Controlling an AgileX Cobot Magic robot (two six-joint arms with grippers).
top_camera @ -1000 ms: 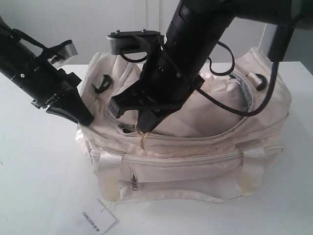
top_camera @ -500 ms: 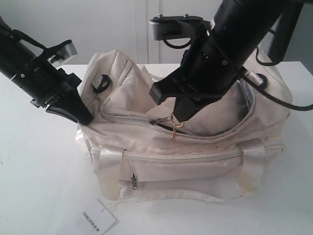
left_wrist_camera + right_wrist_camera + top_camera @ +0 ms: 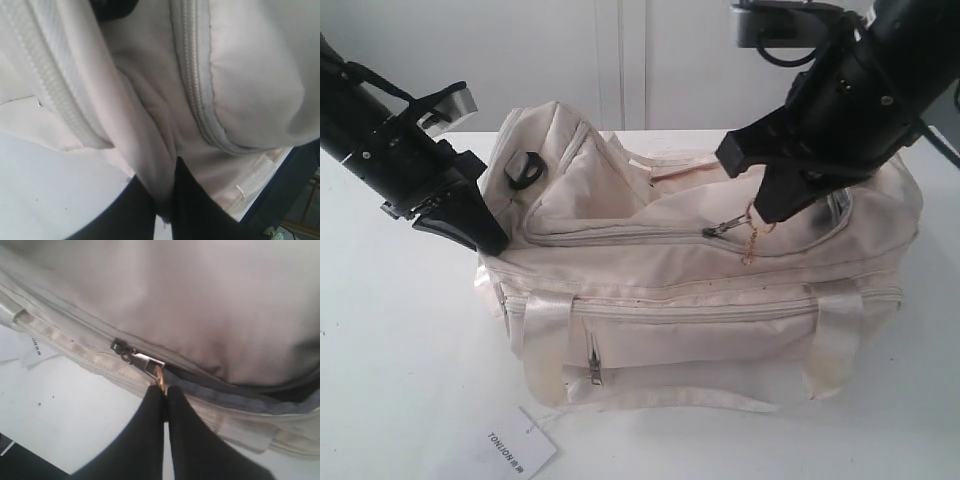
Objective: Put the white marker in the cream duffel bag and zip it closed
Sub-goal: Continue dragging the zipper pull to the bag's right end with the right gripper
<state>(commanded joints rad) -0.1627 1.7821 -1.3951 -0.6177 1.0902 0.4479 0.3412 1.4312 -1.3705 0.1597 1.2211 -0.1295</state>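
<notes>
— Which way lies the open zipper (image 3: 225,385)?
— Toward frame right of the right pincer (image 3: 767,212), which is clamped on the gold ring pull (image 3: 753,238). The left pincer (image 3: 495,240) pinches the cream duffel bag (image 3: 700,300) at its left end. The white marker isn't visible.

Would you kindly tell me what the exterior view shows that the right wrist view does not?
Only the exterior view: the left gripper pinching the cream duffel bag's end, and the front pocket zipper pull. Only the right wrist view: the dark unzipped gap beyond the slider. Both: the right gripper shut on the gold ring pull.
</notes>
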